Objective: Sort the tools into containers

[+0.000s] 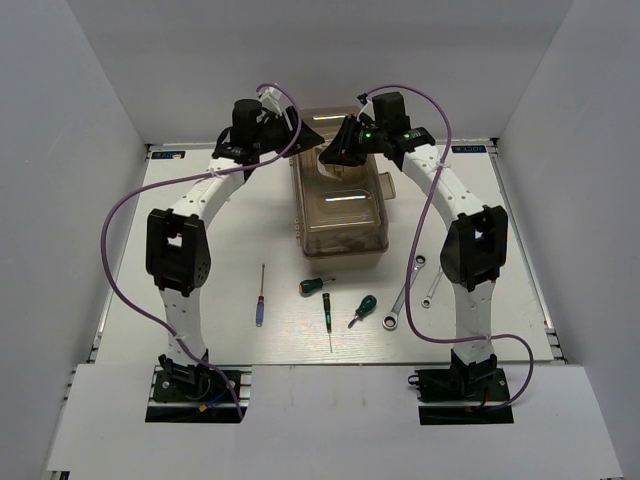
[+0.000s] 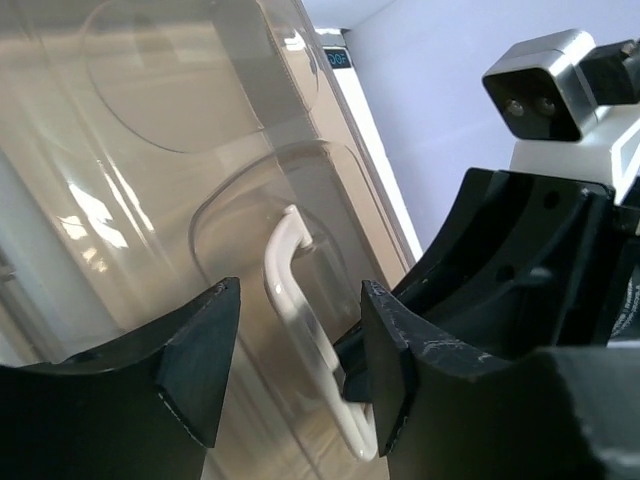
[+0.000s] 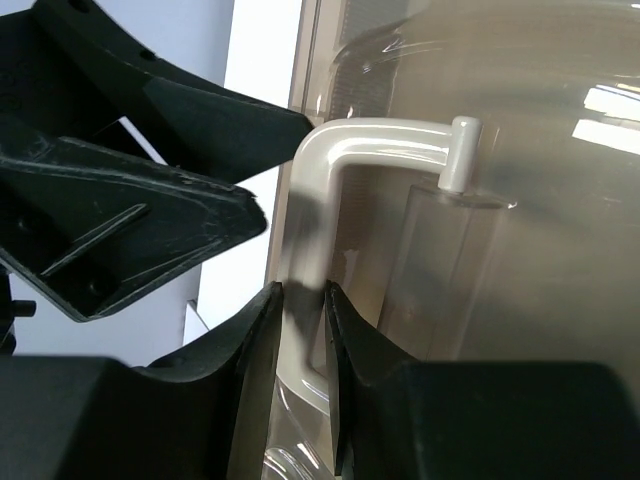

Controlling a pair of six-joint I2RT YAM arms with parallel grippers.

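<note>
The beige toolbox (image 1: 340,215) stands closed at the table's middle, under its translucent brown lid (image 2: 170,150). My right gripper (image 1: 333,152) is shut on the lid's pale handle (image 3: 380,145), gripping its left leg between the jaws (image 3: 302,292). My left gripper (image 1: 300,135) is open, its jaws (image 2: 297,300) either side of the same handle (image 2: 300,320) without touching it. The tools lie in front of the box: a blue-handled screwdriver (image 1: 260,298), three green-handled screwdrivers (image 1: 317,285) (image 1: 328,312) (image 1: 362,308), a long wrench (image 1: 404,297) and a short wrench (image 1: 432,288).
The two grippers are close together over the far end of the toolbox; the left one's fingers (image 3: 150,200) fill the right wrist view's upper left. White walls enclose the table on three sides. Purple cables loop off both arms.
</note>
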